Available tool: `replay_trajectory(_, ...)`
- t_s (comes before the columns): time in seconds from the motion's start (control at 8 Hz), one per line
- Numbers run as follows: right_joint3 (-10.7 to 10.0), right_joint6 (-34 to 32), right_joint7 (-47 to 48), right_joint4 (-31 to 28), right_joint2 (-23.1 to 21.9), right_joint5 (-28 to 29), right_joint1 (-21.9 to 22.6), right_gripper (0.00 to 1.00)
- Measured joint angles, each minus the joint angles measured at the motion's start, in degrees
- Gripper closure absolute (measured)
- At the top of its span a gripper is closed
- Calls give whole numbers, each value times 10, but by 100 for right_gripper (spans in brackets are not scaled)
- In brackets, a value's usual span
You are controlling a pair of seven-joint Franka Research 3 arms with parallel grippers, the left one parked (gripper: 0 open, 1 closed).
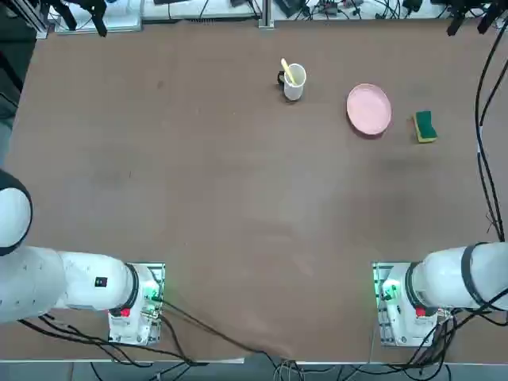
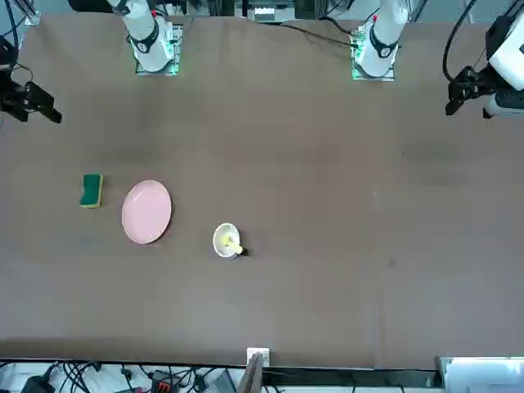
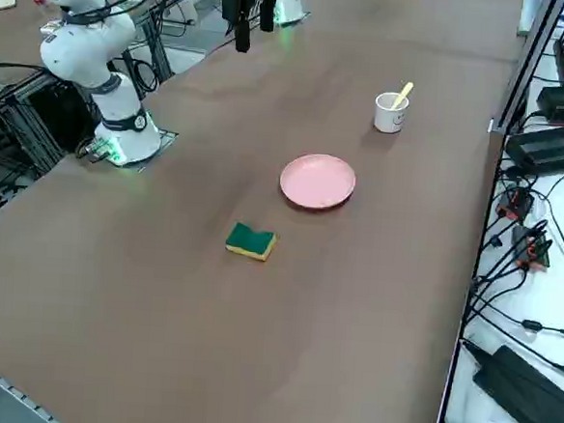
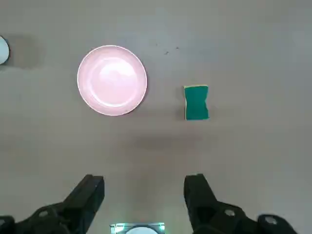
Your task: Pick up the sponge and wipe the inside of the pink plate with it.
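The sponge [image 1: 425,125], green on top with a yellow layer under it, lies flat on the brown table just right of the pink plate [image 1: 368,109]. Both appear again in the front view, sponge [image 2: 92,190] and plate [image 2: 146,211], and in the right side view, sponge [image 3: 251,240] and plate [image 3: 317,181]. My right gripper [image 4: 145,179] hangs high above the table, open, with nothing between its fingers. From the wrist, the sponge [image 4: 196,102] and the plate [image 4: 112,80] lie ahead of it, a small gap between them. The gripper [image 2: 37,105] shows at the front view's left edge.
A white mug [image 1: 294,81] with a yellow utensil in it stands left of the plate, about a plate's width away. Cables and equipment line the table's far edge [image 1: 262,22] and its right side [image 3: 519,151]. The two arm bases stand at the near edge.
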Motion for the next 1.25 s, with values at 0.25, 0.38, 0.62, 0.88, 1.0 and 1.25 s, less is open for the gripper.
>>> replay_trajectory(0.25,0,1,0,1,0,0,0,0)
replay_trajectory(0.38,0,2,0,1,0,0,0,0)
replay_trajectory(0.62,0,3,0,2,4,0,0,0)
replay_trajectory(0.88,-1,22,0,-4,27,0,-7,0)
replay_trajectory(1.0,-1,56,-8,-17,46,0,-18,0)
replay_trajectory(1.25,-3,192,-73,-88,80,0,-54,0)
